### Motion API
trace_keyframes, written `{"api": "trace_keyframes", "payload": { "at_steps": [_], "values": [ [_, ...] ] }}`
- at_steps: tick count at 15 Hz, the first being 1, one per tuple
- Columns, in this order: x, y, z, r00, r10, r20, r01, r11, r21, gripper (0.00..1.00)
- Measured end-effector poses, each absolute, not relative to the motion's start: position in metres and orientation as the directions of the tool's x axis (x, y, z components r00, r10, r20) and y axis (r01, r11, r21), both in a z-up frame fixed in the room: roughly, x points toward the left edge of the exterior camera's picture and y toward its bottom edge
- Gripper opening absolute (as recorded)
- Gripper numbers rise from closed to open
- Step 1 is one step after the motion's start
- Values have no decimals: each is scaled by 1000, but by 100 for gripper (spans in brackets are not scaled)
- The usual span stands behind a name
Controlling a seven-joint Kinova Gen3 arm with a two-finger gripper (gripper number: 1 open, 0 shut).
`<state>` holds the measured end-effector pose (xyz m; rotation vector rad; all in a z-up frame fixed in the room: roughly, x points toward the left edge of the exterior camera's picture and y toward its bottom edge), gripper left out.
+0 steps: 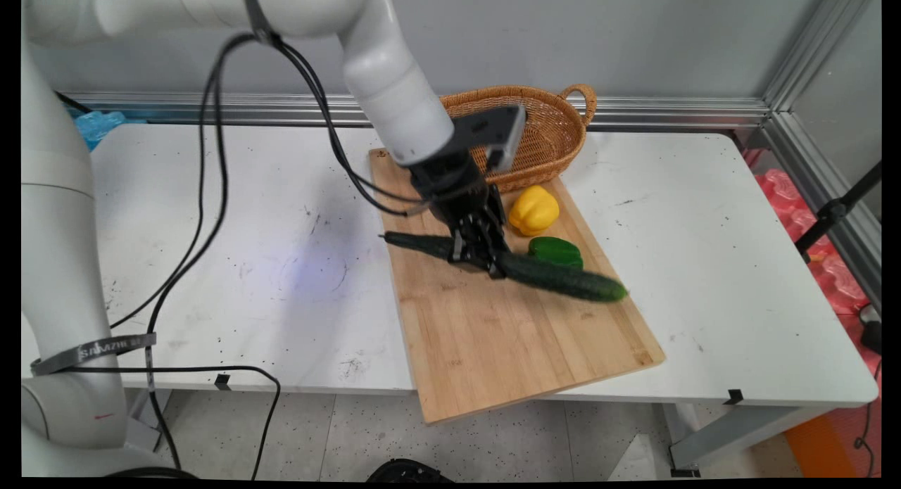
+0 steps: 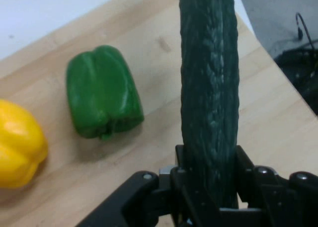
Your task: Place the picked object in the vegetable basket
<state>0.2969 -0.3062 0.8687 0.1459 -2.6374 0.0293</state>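
Note:
My gripper point(image 1: 479, 258) is shut on a long dark green cucumber point(image 1: 549, 276) near its middle, over the wooden cutting board point(image 1: 493, 334). The cucumber runs from left to lower right, its right end slightly blurred. In the hand view the cucumber point(image 2: 208, 88) rises from between the fingers point(image 2: 247, 167) toward the top edge. A green bell pepper point(image 1: 556, 251) lies on the board just behind the cucumber, and a yellow bell pepper point(image 1: 533, 209) sits beyond it. Both show in the hand view, green pepper point(image 2: 103, 92) and yellow pepper point(image 2: 20, 143) at the left.
A wicker basket point(image 1: 556, 126) with a handle stands at the back of the table, touching the board's far end. The board overhangs the white table's point(image 1: 246, 264) near edge. Black cables hang from the arm on the left.

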Motion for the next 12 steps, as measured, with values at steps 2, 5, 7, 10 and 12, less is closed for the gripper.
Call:
{"api": "trace_keyframes", "payload": {
  "at_steps": [2,5,7,10,12],
  "values": [
    [306,-303,891,-861,-143,488,-160,987,7,0],
    [320,-303,918,-839,-225,496,-254,967,9,0],
    [329,-307,932,-820,-279,500,-319,948,6,0],
    [341,-316,947,-782,-364,506,-425,905,-4,0],
    [347,-324,954,-754,-415,510,-487,873,-10,0]
  ]
}}
